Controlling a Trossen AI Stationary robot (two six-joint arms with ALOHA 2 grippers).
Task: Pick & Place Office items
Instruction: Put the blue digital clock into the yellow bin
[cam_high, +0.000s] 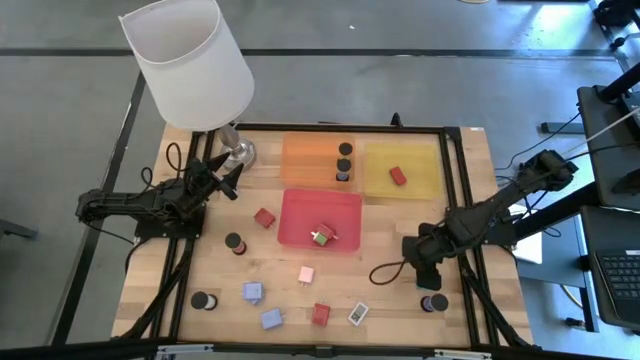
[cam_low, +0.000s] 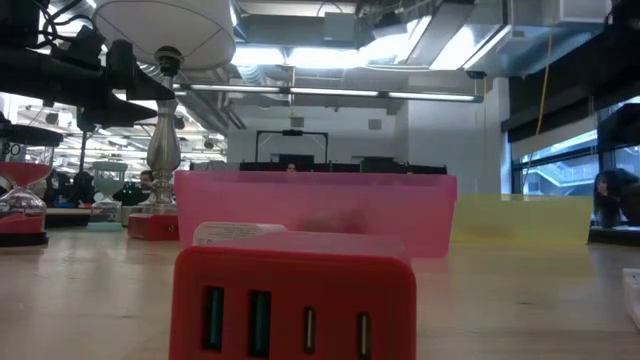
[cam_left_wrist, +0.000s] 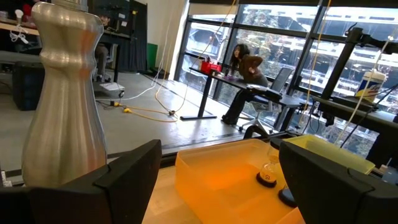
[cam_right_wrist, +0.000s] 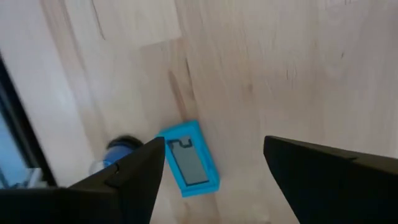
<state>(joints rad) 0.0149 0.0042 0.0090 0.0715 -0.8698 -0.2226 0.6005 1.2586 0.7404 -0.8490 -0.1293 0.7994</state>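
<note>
Silver lamp base (cam_left_wrist: 62, 93) crowds the open left pincer (cam_left_wrist: 217, 180); open right pincer (cam_right_wrist: 211, 168) above teal rectangle (cam_right_wrist: 188, 158).

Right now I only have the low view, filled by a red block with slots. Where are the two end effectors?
Observer: The left end effector is open and empty beside the silver metal lamp base, facing the translucent orange plastic tray.
Operator: And the right one?
Observer: The right end effector hangs open over a small flat teal rectangle on the wooden table, gripping nothing.
Operator: Is anything in the trays?
Observer: Two short black cylinders stand in the orange tray.
</note>
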